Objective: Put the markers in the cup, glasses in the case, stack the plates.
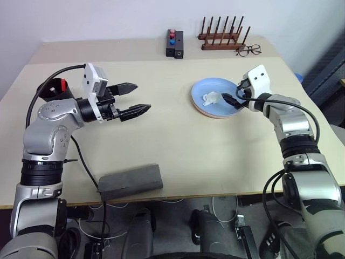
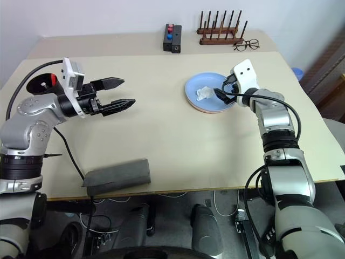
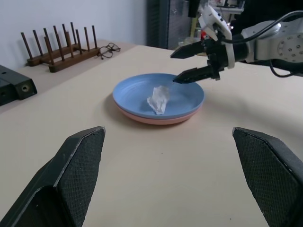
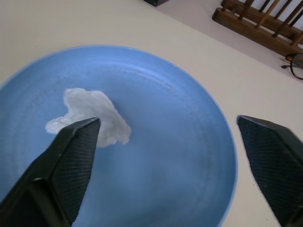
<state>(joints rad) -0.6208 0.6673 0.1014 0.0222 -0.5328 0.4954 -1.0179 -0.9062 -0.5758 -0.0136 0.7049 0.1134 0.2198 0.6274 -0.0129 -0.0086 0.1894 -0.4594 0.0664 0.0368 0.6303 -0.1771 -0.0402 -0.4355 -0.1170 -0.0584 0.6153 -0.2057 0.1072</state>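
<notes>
Left claw (image 1: 135,99): fingers spread wide, nothing between them; it hangs over bare worktop, well to the left of the blue plate, pointing toward it.
Cup (image 1: 55,89): black, standing by the left edge of the worktop, far left of the blue plate, partly behind the left arm; something red shows at its rim.
Case (image 1: 130,182): grey, lid shut, lying near the front edge of the worktop, to the left of the blue plate and nearer the robot.
Worktop (image 1: 172,135): pale beige, bearing everything named here.
Button box (image 1: 174,43): black with red and blue buttons, at the back of the worktop, behind and left of the blue plate.
Blue plate (image 1: 200,89): light blue, lying on top of the pink plate, right of the worktop's middle.
Pink plate (image 3: 156,119): only its salmon rim shows under the blue plate.
Crumpled white scrap (image 4: 90,116): lying inside the blue plate, toward its left half.
Right claw (image 1: 234,99): fingers apart and empty, poised over the right side of the blue plate, just above its rim.
Wooden rack (image 1: 221,35): dark pegs on a base, at the back of the worktop, behind the blue plate.
Wire-framed spectacles (image 1: 248,50): clear lenses, lying just right of the wooden rack, behind the blue plate.
</notes>
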